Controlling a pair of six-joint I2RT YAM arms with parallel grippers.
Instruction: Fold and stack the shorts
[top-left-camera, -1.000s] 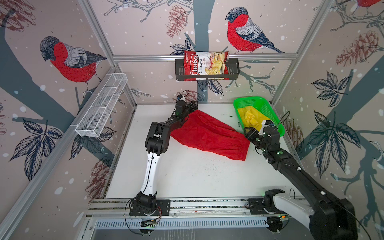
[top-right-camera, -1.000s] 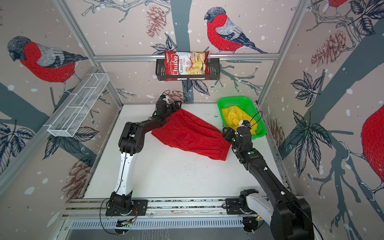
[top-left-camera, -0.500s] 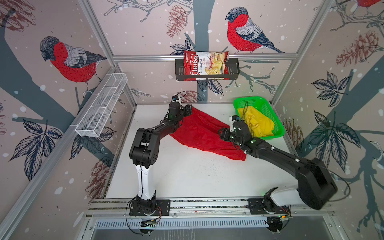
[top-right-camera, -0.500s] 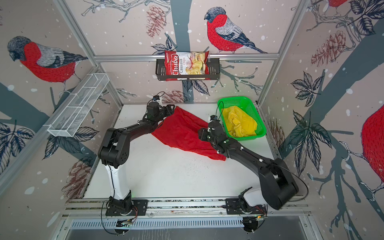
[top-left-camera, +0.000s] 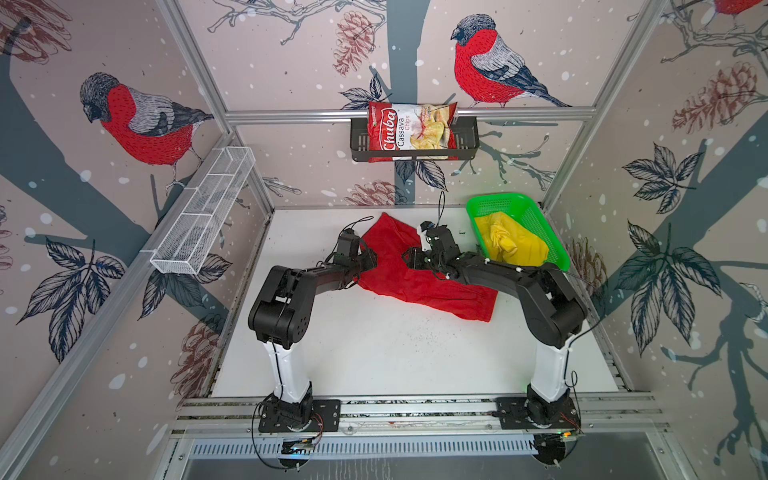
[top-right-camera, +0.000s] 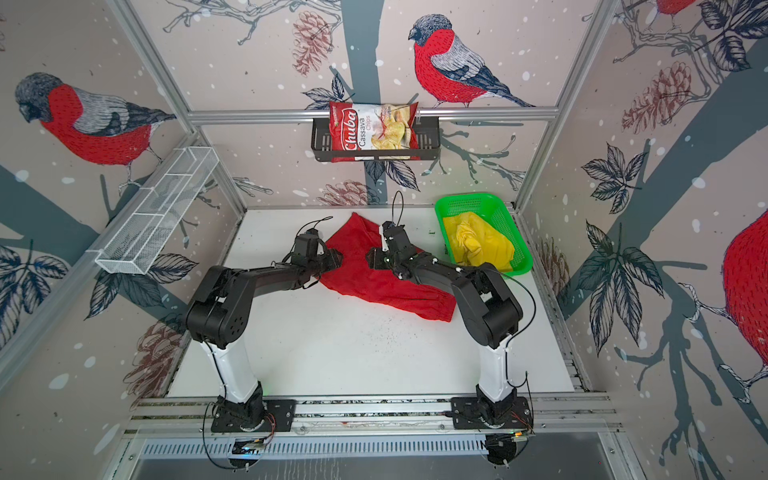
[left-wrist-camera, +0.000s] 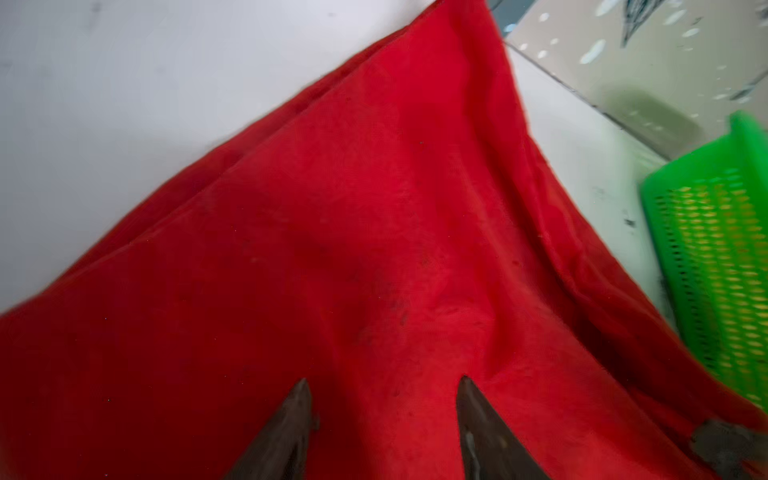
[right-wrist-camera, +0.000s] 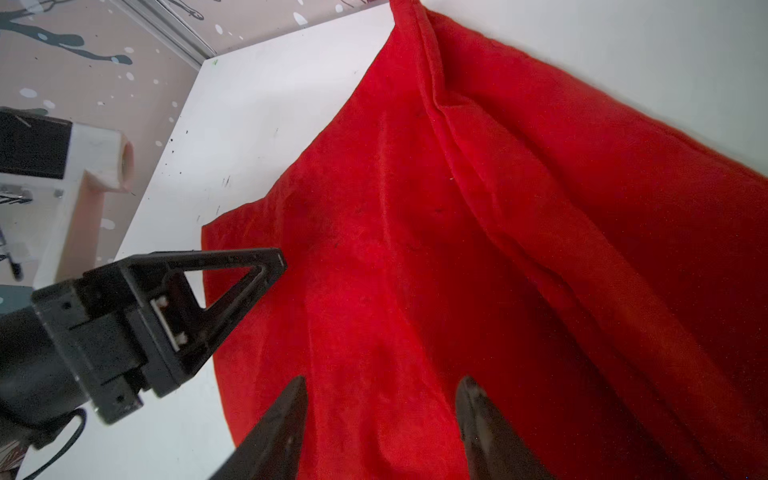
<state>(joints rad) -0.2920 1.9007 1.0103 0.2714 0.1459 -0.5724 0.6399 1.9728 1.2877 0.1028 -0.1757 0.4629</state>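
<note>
The red shorts (top-left-camera: 419, 291) (top-right-camera: 386, 286) lie spread slantwise on the white table, toward the back. My left gripper (top-left-camera: 369, 259) (top-right-camera: 332, 259) is over their left edge, and my right gripper (top-left-camera: 409, 257) (top-right-camera: 372, 259) faces it over their middle. In the left wrist view the left gripper (left-wrist-camera: 384, 382) is open, with flat red cloth (left-wrist-camera: 374, 228) under the tips. The right gripper (right-wrist-camera: 383, 380) is open too, low over the cloth (right-wrist-camera: 457, 249). One of the left gripper's fingers (right-wrist-camera: 232, 257) shows there. The yellow shorts (top-left-camera: 511, 243) (top-right-camera: 478, 241) lie crumpled in the basket.
The green mesh basket (top-left-camera: 494, 201) (left-wrist-camera: 715, 249) stands at the back right corner. A chips bag (top-left-camera: 409, 131) sits in a black rack on the back wall. A white wire shelf (top-left-camera: 203, 212) hangs on the left wall. Bare table (top-left-camera: 374, 345) lies in front of the shorts.
My right arm swung left from beside the basket to over the red shorts. My left gripper came forward from the shorts' back corner to their left edge, and its jaws narrowed.
</note>
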